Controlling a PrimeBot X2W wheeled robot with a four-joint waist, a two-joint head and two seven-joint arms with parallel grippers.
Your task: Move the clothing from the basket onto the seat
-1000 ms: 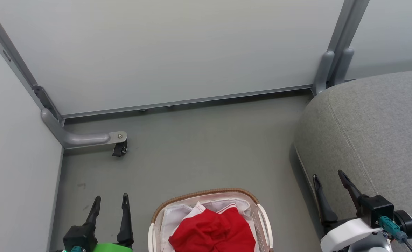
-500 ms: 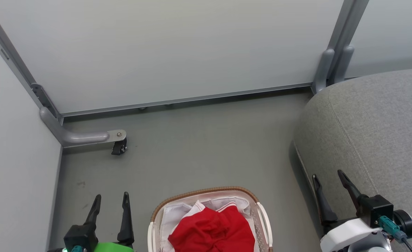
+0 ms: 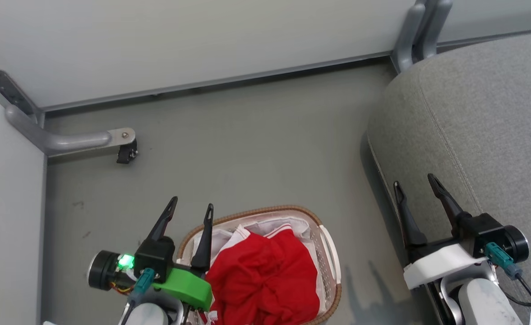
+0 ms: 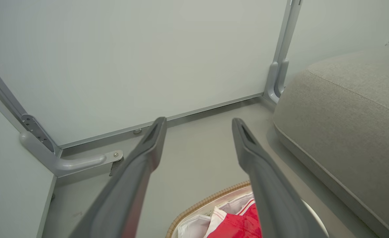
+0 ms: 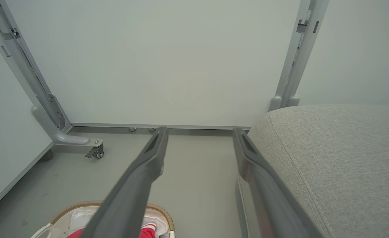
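The red clothing [image 3: 265, 275] lies bunched in the laundry basket [image 3: 327, 253], its white striped trim showing at the far side against the white liner [image 3: 218, 239]. The basket stands on the grey floor [image 3: 247, 149], apart from the grey sofa [image 3: 482, 135] on the robot's right.

In the head view the left hand [image 3: 192, 202] hangs over the basket's left rim, fingers spread and empty. One finger crosses the liner in the picture; whether it touches cannot be told. The right hand [image 3: 413, 179] is also spread and holds nothing, its fingers over the sofa's front edge.

The left wrist view looks between the parted fingers of the left hand [image 4: 198, 120] and catches just the basket's far woven rim [image 4: 207, 201], a corner of the clothing [image 4: 237, 228] and the sofa's rounded end [image 4: 346, 109].

The right wrist view gives what the head view lacks: the sofa's stitched seam [image 5: 300, 172] close up beside the right hand [image 5: 200, 130], and more of the height of the wall panel [image 5: 168, 62]. The basket [image 5: 82, 204] sits low at the left there, with a caster [image 5: 97, 152] on the floor beyond.
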